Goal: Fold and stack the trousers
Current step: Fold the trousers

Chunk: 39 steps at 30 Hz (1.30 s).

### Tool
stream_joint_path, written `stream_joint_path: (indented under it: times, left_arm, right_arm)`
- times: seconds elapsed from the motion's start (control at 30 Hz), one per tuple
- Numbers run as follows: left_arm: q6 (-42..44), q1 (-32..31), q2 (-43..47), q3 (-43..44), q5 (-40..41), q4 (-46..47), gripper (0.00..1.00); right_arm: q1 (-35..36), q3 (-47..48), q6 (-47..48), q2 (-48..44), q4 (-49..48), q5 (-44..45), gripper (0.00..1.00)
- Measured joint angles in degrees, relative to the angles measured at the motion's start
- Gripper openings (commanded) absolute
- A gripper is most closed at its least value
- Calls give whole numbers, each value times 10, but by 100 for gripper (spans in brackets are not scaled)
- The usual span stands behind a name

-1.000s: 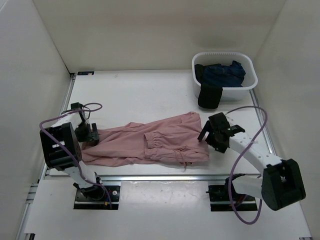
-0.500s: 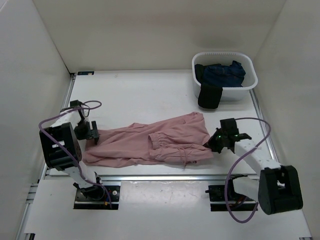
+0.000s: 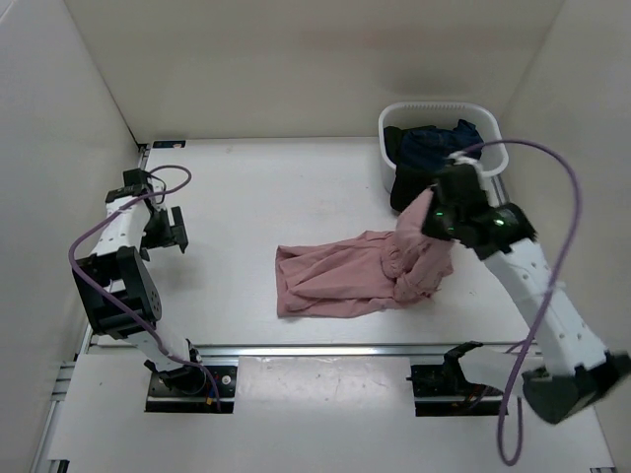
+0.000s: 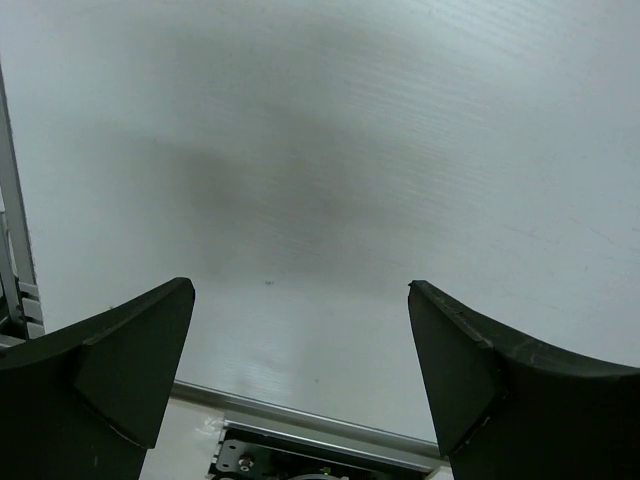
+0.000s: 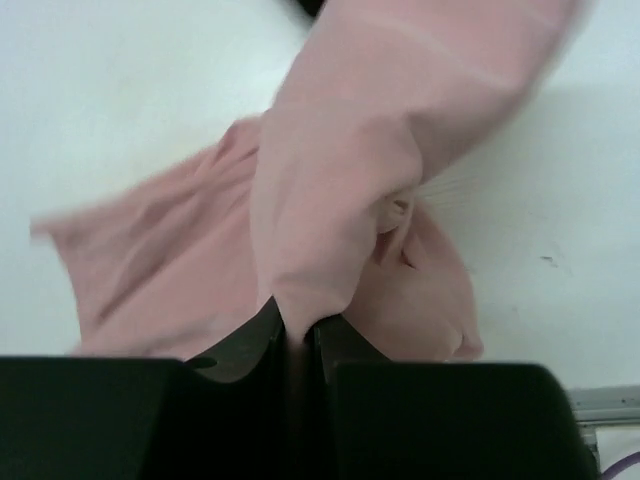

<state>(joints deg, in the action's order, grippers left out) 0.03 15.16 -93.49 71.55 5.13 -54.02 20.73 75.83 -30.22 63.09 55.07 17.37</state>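
The dusty-pink trousers (image 3: 345,276) lie bunched in the middle of the table, their right end lifted off the surface. My right gripper (image 3: 431,215) is shut on that raised end and holds it up in front of the basket. In the right wrist view the pink fabric (image 5: 335,190) is pinched between the two dark fingers and hangs below in folds. My left gripper (image 3: 170,235) stands open far to the left, apart from the trousers. The left wrist view shows only bare table between the wide-apart fingers (image 4: 120,360).
A white basket (image 3: 491,168) at the back right holds a dark navy garment (image 3: 439,143), and a black cloth piece (image 3: 407,189) hangs over its front rim. A metal rail (image 3: 325,348) runs along the table's near edge. White walls close in on both sides.
My right gripper shut on the trousers' right end and lifted it up and back. The trousers were dragged to the right, away from the left gripper, which rose a little above the table.
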Motion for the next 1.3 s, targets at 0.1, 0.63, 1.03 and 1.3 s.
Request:
stream_joint_path:
  times: [0.1,0.63,1.03,1.3]
  left_arm:
    - [0,0,0,-11,0,-4,100]
    - [0,-23,0,-70,-12,-12,100]
    - [0,-37,-2,-108,-17,-3,100]
    - [0,-37,-6,-118,-22,2,100]
  right_arm:
    - [158,34,-1,91,15,31,0]
    - [453,419,-8,542,52,66,0]
    - [491,383,46,526,-2,43,4]
    - [504,436,124,558,-30,-70,73]
